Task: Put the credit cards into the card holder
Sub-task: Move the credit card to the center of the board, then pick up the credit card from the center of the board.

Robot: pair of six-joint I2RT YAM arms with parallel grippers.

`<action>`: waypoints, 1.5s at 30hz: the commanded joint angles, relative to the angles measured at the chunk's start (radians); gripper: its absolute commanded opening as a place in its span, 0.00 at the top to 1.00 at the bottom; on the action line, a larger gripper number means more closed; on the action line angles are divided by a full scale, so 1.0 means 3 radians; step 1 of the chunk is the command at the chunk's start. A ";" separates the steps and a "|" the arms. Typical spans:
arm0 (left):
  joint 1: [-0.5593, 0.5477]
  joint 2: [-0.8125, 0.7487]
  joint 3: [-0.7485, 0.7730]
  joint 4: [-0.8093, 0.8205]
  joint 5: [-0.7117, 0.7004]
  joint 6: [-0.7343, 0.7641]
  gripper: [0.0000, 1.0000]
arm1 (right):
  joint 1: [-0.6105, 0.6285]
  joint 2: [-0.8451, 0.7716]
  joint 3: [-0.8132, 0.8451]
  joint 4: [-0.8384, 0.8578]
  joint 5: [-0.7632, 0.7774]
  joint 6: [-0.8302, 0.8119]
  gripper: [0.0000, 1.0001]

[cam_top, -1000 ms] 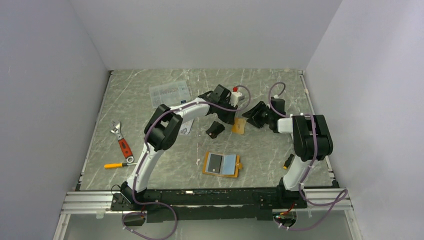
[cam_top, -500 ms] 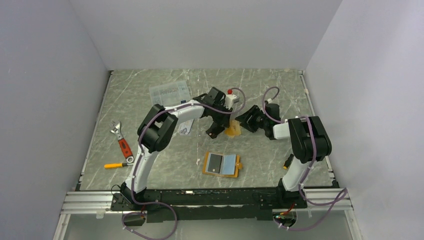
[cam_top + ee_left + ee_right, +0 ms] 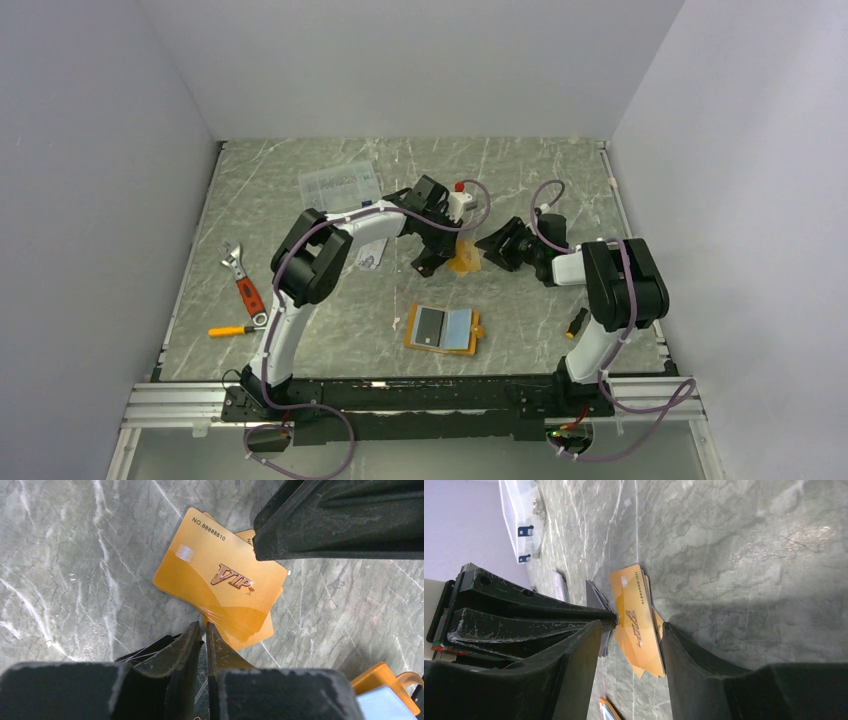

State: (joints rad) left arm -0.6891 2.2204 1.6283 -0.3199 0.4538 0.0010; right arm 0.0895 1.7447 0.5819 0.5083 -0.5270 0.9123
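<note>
Gold-orange credit cards (image 3: 220, 587) lie in a loose fanned stack on the grey marble table (image 3: 300, 310). The top one reads "VIP" with a number line. How many sit beneath it is hard to make out, and the far corner is covered by the right gripper (image 3: 631, 625).

That gripper stands open, both fingers at the right side of the stack. Whether either finger touches the cards cannot be told.

The left gripper (image 3: 203, 627) has its jaws almost together at the stack's near edge, with only a thin slit between them. Whether anything is pinched there I cannot tell. A black card (image 3: 150, 650) pokes out from under its fingers, mostly hidden.

The card holder (image 3: 445, 328) lies open nearer the arm bases, apart from the cards. Its inside is pale blue with a dark panel on the left half. The left wrist view catches only its corner.

A second ago both grippers were farther toward the right and the gold stack lay there with them. Now both grippers and the stack sit a little left and nearer. The card holder has not moved.
</note>
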 commanded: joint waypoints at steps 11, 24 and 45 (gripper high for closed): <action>-0.0148 0.0187 0.0418 -0.0134 -0.0099 0.0197 0.83 | 0.0218 0.0246 -0.0402 -0.0554 0.0177 -0.0083 0.48; -0.0285 0.0286 0.0373 -0.0153 -0.0098 0.0247 0.84 | 0.0113 0.0223 -0.0843 0.0224 0.0022 0.0195 0.53; -0.0421 0.0269 0.0203 -0.0254 0.0333 0.0114 0.84 | -0.0009 0.0337 -0.1046 0.0902 -0.0018 0.0435 0.70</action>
State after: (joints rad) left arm -0.7601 2.2749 1.7260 -0.3428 0.4194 0.0669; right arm 0.0856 1.8240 0.3107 0.9771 -0.6449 1.1118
